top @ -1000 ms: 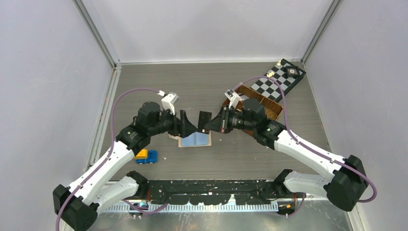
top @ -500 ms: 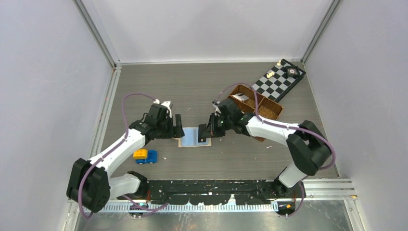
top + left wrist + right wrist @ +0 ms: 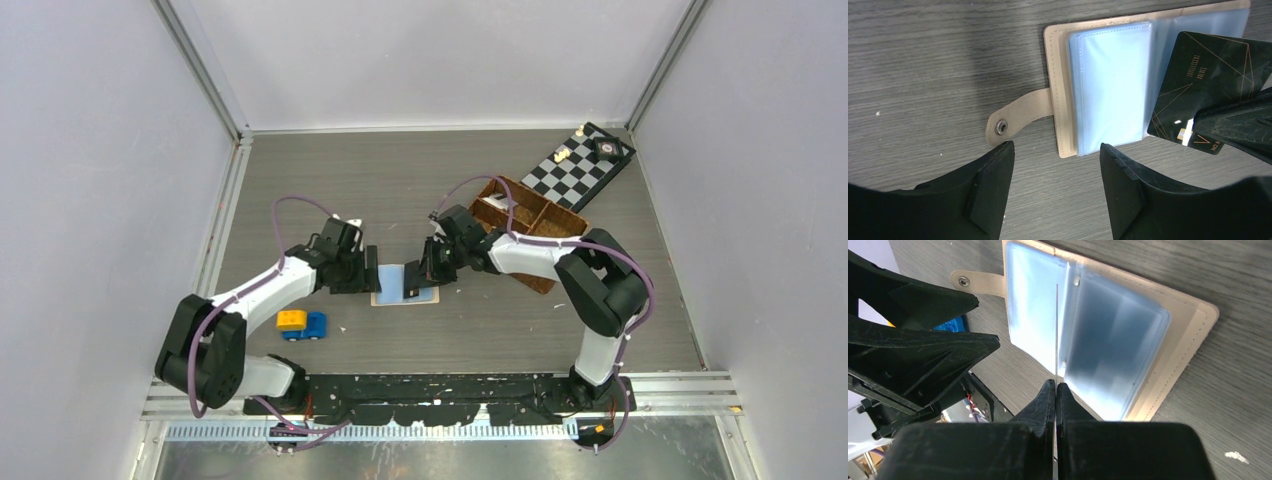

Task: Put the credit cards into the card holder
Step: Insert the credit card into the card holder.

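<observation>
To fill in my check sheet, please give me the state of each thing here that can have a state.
card holder: open, lying flat, pockets up.
snap tab: unfastened, lying flat.
black card: held tilted over the holder; whether it has entered a pocket cannot be told.
left pincer: open, empty, beside the snap tab.
right pincer: shut on the black card.

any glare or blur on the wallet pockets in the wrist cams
Left wrist: card holder sharp, soft sheen on its pockets, black card print legible. Right wrist: the pockets look hazy and pale, the card just a thin edge-on line.
</observation>
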Available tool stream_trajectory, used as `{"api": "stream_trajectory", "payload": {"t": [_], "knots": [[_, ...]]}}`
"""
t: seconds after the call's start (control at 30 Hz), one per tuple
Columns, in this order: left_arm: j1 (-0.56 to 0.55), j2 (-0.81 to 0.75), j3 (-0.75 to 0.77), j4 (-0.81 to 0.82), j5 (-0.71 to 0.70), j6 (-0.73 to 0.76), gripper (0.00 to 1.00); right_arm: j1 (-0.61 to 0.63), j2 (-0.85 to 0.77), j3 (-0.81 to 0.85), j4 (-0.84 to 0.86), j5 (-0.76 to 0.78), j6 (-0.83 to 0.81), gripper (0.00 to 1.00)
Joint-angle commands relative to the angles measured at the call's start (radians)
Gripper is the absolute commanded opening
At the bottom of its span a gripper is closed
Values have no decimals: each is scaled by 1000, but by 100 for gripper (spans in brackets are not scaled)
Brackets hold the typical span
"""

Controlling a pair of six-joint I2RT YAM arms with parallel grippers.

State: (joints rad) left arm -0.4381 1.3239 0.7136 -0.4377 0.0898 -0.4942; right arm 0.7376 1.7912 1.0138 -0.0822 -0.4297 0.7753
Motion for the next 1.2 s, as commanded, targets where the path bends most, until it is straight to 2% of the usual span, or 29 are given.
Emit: {"api": "stream_trajectory", "payload": {"t": [0.0,0.67,1.07,1.17], "knots": [[6,16,11,40,-13,11,64,-1,21,51,40,-14,14,1],[6,73,3,59,-16,23,46,-12,77,24,75,-35,106,0],[6,103,4,64,-22,28,35,-24,112,-2,186,-54,195,1],[6,112,6,63,-26,31,29,-23,121,-11,222,-74,217,1]]}}
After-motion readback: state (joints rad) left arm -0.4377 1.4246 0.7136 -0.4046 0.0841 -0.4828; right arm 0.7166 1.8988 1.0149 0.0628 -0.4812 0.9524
